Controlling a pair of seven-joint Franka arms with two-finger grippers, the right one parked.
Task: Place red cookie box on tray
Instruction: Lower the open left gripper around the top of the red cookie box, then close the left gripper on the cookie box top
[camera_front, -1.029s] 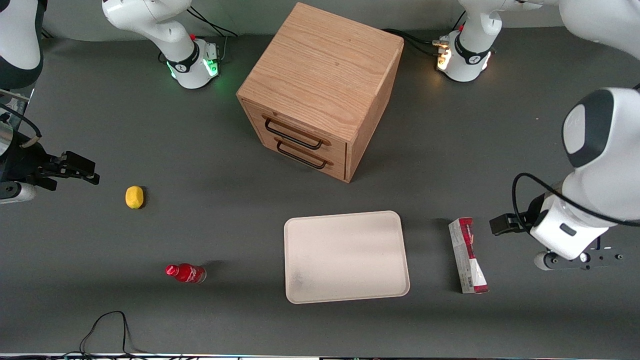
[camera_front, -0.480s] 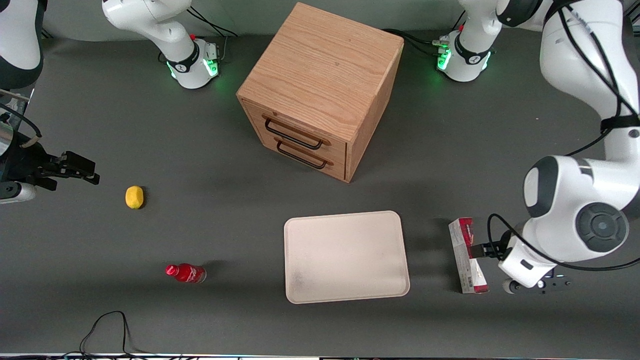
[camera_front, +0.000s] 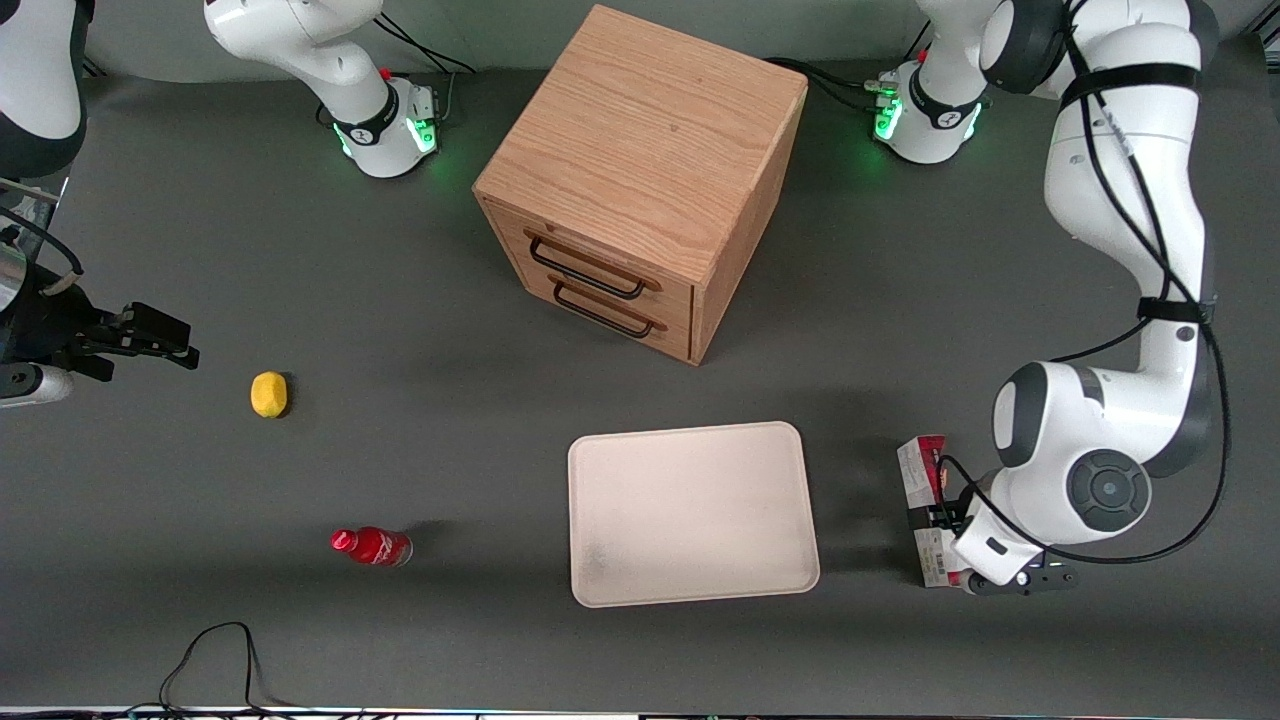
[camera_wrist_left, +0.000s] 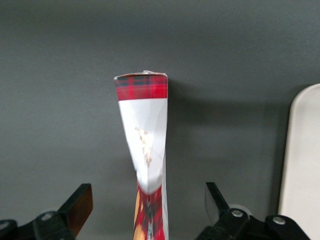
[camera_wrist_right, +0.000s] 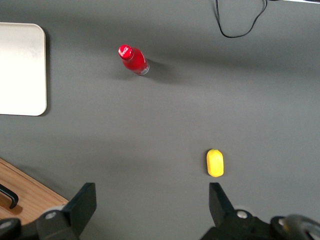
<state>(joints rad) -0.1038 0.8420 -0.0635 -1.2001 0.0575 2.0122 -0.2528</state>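
Red cookie box: flat on bench, beside tray, apart; near end partly hidden by arm. Gripper: over box, fingers spread wide, straddling, untouched; tips in view.

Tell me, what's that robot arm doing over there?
The left arm's gripper hangs right over the red cookie box, its fingers open on either side, not touching it. The box lies on the table beside the tray, which has nothing on it. It looks set to grab the box and put it there.
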